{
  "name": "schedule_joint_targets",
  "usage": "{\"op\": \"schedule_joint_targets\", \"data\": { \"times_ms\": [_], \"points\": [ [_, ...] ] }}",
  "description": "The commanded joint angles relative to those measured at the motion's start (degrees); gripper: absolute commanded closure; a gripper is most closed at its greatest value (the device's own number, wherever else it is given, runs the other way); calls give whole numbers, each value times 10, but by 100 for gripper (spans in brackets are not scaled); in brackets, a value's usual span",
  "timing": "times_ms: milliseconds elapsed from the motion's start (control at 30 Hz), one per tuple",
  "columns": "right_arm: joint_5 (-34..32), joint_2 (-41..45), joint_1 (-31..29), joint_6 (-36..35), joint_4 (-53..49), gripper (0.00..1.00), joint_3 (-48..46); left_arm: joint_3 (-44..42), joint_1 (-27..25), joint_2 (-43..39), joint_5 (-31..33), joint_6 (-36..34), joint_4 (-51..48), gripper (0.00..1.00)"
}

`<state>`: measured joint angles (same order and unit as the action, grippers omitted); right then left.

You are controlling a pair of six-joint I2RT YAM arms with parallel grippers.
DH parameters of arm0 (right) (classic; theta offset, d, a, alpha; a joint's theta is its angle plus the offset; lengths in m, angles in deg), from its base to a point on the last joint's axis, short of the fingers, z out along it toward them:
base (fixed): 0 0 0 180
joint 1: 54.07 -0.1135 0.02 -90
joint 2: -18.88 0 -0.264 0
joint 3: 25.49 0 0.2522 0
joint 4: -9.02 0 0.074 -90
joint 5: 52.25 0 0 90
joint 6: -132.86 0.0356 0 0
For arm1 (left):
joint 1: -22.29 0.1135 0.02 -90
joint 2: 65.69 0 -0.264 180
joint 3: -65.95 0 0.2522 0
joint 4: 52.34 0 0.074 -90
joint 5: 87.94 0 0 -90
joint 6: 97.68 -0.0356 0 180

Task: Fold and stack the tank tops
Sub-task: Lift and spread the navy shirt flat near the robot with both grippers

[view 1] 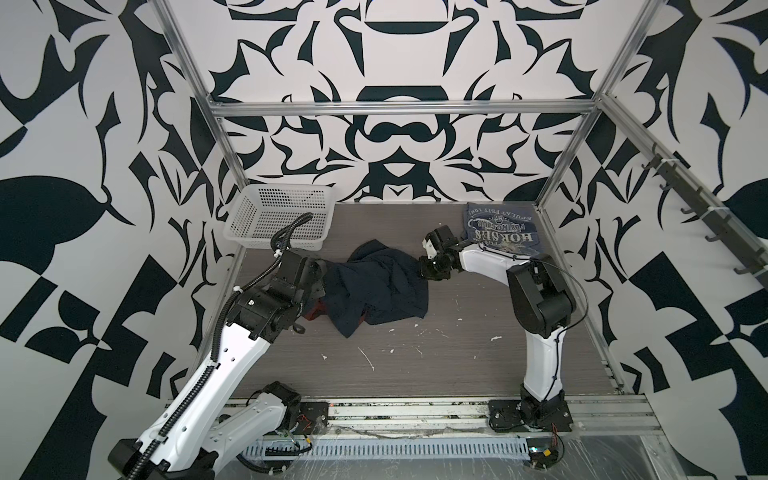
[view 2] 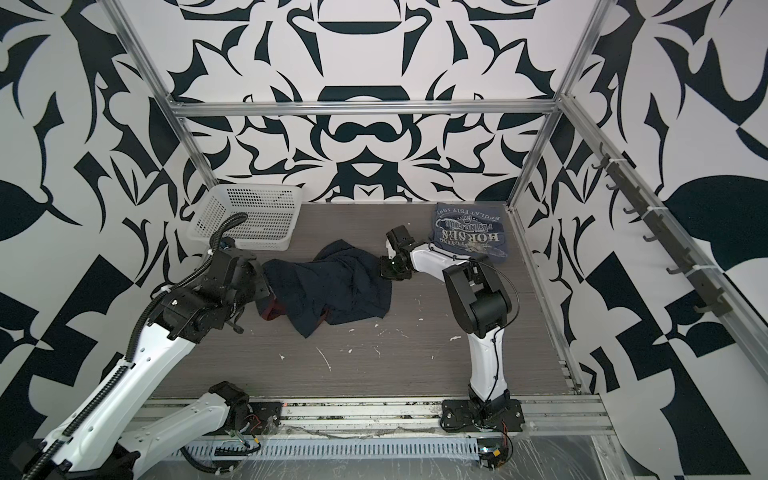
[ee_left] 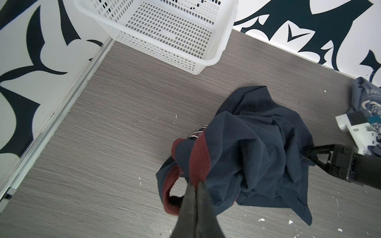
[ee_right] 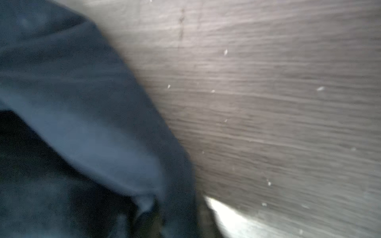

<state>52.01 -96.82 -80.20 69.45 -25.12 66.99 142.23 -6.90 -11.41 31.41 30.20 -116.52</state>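
Left claw [ee_left: 195, 184] at centre left of frame, pinching the red trim of the crumpled navy top [view 1: 376, 291] on the table [view 1: 415, 365], right claw [ee_left: 304, 153] closing on that top's right edge, folded grey-blue top [view 1: 494, 228] flat at upper right, white basket [view 1: 249, 216] upper left.

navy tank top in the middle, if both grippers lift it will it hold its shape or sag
Probably floppy: the navy tank top lies in crumpled folds, so it should sag between the left gripper, pinching its red trim, and the right gripper at its opposite edge. Likely light, since the cloth looks thin. Loose folds may drag on the table.
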Motion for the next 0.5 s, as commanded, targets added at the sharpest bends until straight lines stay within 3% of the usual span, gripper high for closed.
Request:
{"op": "schedule_joint_targets", "data": {
  "times_ms": [0,167,467],
  "points": [
    [-7,53,-3,-10,-32,100,31,4,4,-3,19,-5,-19,100],
    [-135,202,12,-37,-102,100,23,50,11,-11,54,-32,-31,100],
    [-125,482,154,-57,-197,100,18,136,15,-63,120,-93,11,100]
  ]
}}
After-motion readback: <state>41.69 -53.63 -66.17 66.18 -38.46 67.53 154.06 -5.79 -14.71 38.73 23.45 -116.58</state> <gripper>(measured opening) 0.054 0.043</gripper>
